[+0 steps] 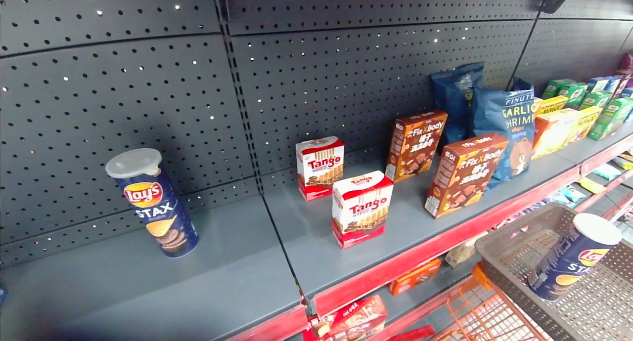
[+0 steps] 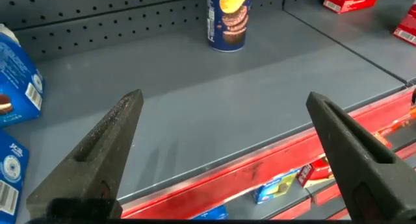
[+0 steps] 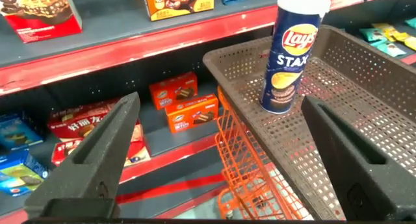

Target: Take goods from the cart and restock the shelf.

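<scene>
Facing the can in the basket, right gripper wide.
It stands upright, good for a side grasp; my left gripper, also wide, hangs over the shelf.

Navy chip can (white lid), red-edged grey shelf

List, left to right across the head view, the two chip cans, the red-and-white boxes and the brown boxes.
chip can on the shelf → rear red-and-white box → front red-and-white box → rear brown box → front brown box → chip can in the basket
</scene>
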Robot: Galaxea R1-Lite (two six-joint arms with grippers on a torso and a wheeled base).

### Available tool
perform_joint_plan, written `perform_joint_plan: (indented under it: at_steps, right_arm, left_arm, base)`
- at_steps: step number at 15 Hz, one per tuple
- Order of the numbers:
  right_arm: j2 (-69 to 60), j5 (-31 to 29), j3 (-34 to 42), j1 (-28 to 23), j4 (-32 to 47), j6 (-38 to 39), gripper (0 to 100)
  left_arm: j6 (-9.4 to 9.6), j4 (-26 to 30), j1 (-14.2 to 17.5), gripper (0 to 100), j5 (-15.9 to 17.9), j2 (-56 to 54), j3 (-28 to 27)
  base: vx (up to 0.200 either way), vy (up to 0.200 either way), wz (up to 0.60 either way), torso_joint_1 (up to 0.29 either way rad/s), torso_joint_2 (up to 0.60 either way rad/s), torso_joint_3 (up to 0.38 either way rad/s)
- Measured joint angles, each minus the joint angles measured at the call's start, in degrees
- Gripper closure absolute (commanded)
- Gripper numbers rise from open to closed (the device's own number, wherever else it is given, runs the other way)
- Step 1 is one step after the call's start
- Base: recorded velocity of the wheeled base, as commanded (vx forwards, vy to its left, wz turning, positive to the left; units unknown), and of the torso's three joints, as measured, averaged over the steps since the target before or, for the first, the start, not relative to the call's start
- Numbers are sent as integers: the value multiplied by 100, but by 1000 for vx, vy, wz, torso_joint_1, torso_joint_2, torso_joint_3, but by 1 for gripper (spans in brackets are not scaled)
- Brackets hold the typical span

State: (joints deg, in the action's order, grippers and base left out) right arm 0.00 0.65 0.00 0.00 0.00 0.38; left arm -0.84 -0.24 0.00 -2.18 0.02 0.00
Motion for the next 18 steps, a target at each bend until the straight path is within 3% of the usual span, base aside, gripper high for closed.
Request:
perform_joint_plan:
  at_steps: [6,11,14,18]
  right_arm:
    - [0,1,0,0,0,5,0]
    - [0,1,0,0,0,2,0]
    - [0,4,0,5,2,0,0]
    - [0,1,0,2,0,2,0]
  left_arm:
    - [-2,2,0,0,2,0,0]
    - [-2,0,2,0,2,0,0]
    - [-2,0,2,0,0,0,0]
    - [-2,0,2,0,5,0,0]
  base:
    - [0,0,-600,2,5,6]
    - [0,0,0,0,0,0]
    - [0,0,-600,-1,6,5]
    - [0,0,0,0,0,0]
